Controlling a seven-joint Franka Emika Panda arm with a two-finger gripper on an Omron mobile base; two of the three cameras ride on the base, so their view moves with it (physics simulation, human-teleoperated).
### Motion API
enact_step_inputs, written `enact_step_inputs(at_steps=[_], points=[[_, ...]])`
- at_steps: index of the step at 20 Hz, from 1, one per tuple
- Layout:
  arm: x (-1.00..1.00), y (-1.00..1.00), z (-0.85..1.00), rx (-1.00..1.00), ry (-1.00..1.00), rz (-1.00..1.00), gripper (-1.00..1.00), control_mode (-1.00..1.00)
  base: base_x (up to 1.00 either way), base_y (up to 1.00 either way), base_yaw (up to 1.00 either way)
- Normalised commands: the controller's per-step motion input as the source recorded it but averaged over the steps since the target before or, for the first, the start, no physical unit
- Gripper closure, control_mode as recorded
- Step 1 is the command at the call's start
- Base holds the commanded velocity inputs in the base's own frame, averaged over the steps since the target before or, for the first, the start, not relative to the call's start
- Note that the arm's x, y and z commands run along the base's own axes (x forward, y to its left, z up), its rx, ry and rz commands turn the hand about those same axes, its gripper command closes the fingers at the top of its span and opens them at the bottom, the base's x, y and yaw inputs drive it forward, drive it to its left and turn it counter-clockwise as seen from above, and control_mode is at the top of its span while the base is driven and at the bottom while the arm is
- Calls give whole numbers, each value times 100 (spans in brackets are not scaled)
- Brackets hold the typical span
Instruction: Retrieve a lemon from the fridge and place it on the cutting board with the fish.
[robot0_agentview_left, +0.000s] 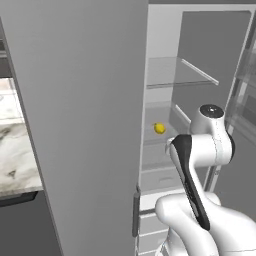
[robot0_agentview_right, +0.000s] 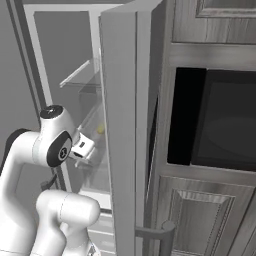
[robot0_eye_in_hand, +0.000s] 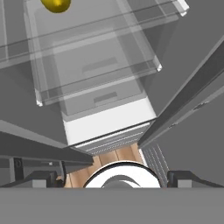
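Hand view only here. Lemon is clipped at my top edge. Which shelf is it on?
Observer: Left base view: the lemon lies on the second glass shelf down, with one more glass shelf above it.
Operator: What's around the fridge?
Observer: Right base view: dark panelled cabinets stand just right of the open fridge door.
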Motion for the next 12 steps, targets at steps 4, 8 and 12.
enact_step_inputs(at_steps=[4, 8, 12], points=[[0, 0, 0, 0, 0, 0, -100, 100, 22, -42, 5], [0, 0, 0, 0, 0, 0, -100, 100, 15, -20, 2], [0, 0, 0, 0, 0, 0, -100, 100, 12, -5, 1]])
